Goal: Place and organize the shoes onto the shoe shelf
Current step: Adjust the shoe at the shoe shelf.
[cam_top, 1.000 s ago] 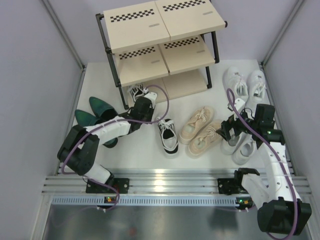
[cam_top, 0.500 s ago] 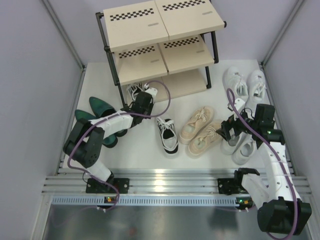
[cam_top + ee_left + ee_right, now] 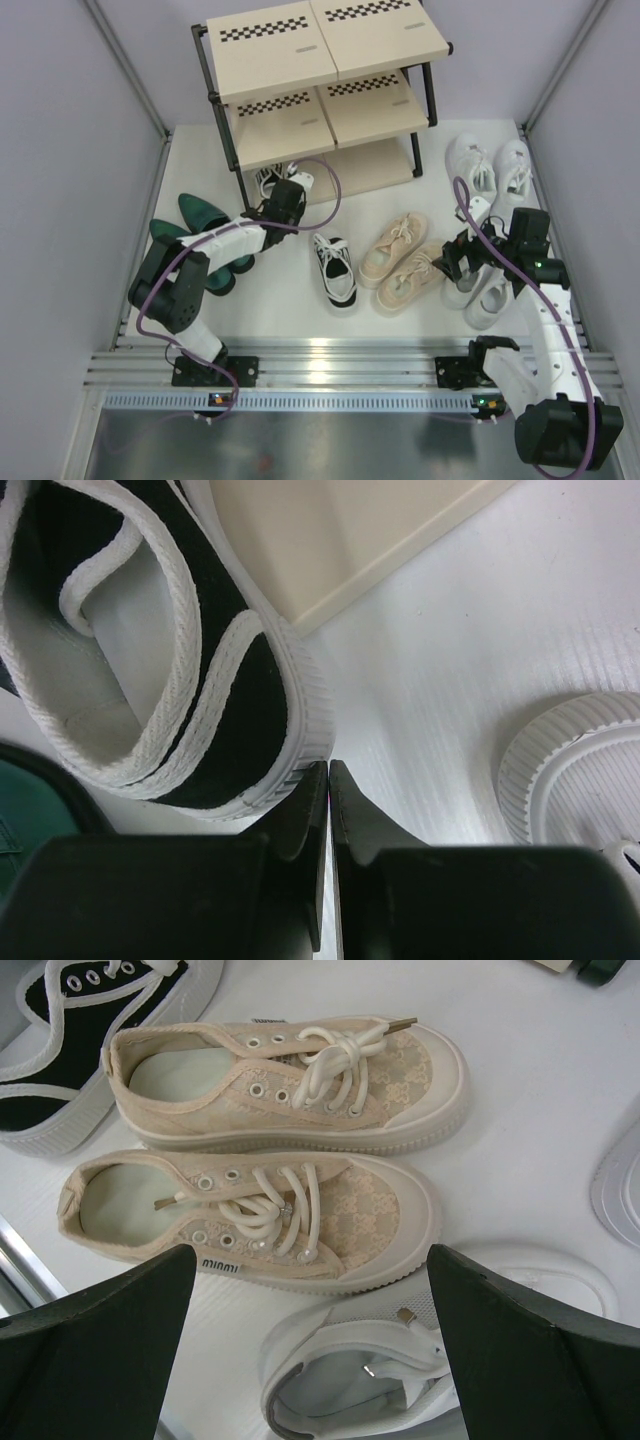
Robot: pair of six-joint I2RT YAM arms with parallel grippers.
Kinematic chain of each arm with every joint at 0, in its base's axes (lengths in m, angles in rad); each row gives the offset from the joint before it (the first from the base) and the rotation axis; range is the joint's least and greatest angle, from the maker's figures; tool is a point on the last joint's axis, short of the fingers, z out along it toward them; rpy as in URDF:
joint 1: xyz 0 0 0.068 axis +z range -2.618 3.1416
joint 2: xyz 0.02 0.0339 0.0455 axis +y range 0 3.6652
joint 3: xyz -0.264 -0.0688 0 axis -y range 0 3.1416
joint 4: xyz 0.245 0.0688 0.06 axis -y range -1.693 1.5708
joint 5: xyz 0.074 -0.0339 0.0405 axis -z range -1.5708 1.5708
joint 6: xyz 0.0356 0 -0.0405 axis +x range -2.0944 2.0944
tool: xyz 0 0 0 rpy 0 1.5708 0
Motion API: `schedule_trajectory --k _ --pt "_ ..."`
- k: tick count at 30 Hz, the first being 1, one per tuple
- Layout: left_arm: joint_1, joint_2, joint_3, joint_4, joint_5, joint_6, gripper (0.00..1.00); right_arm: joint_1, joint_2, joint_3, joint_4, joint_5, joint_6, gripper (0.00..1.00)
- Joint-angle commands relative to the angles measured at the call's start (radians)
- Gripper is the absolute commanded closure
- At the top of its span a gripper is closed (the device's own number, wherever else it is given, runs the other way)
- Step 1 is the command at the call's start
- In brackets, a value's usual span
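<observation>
One black-and-white sneaker (image 3: pixel 271 182) lies at the shoe shelf's (image 3: pixel 300 62) bottom tier, toe inward. Its heel (image 3: pixel 215 695) fills the upper left of the left wrist view. My left gripper (image 3: pixel 286 197) is shut, holding nothing, its tips (image 3: pixel 328 772) against the heel's white sole rim. Its mate (image 3: pixel 336 270) lies on the floor. Two beige sneakers (image 3: pixel 398 260) lie beside it. My right gripper (image 3: pixel 456 262) is open above the heel of a white sneaker (image 3: pixel 400 1360), the beige pair (image 3: pixel 300 1130) just beyond its fingers (image 3: pixel 110 1330).
Glossy green heeled shoes (image 3: pixel 195 232) lie under my left arm. A second white pair (image 3: pixel 490 165) stands at the back right. Another white sneaker (image 3: pixel 496 300) lies under my right arm. Grey walls close in both sides; a metal rail (image 3: pixel 330 360) runs along the near edge.
My left gripper has moved toward the shelf, staying behind the black-and-white sneaker's heel. The right arm has not moved.
</observation>
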Motion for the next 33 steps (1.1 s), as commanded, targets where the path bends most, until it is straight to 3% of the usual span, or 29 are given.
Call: schedule_trajectory --k 1,14,17,22,25,26,27,28,30,33 --pt "0.017 0.007 0.055 0.024 -0.041 0.028 0.91 -0.015 0.000 -0.003 0.009 -0.020 -0.021 0.01" --pt "0.035 0.016 0.099 0.001 0.001 0.030 0.90 -0.017 -0.007 -0.004 0.006 -0.020 -0.024 0.01" --pt "0.035 -0.046 0.076 -0.002 0.096 -0.004 0.89 -0.017 -0.010 -0.003 0.006 -0.020 -0.026 0.01" --pt "0.030 -0.290 -0.047 0.005 0.299 -0.159 0.81 -0.018 -0.013 -0.004 0.004 -0.020 -0.027 0.01" --pt "0.030 -0.451 -0.154 0.004 0.383 -0.266 0.60 -0.018 -0.014 -0.004 0.003 -0.021 -0.029 0.01" --pt "0.030 -0.493 -0.185 0.007 0.387 -0.306 0.46 -0.018 -0.016 -0.003 0.003 -0.021 -0.029 0.01" --pt "0.030 -0.574 -0.216 0.004 0.378 -0.409 0.20 -0.018 -0.014 -0.003 0.001 -0.021 -0.029 0.01" --pt "0.030 -0.615 -0.283 0.005 0.379 -0.459 0.10 -0.018 -0.017 -0.003 0.003 -0.021 -0.029 0.01" --pt "0.032 -0.718 -0.383 0.027 0.426 -0.592 0.02 -0.020 -0.019 -0.004 0.003 -0.021 -0.029 0.01" --pt "0.032 -0.801 -0.463 0.043 0.488 -0.791 0.02 -0.021 -0.025 -0.004 0.003 -0.020 -0.027 0.01"
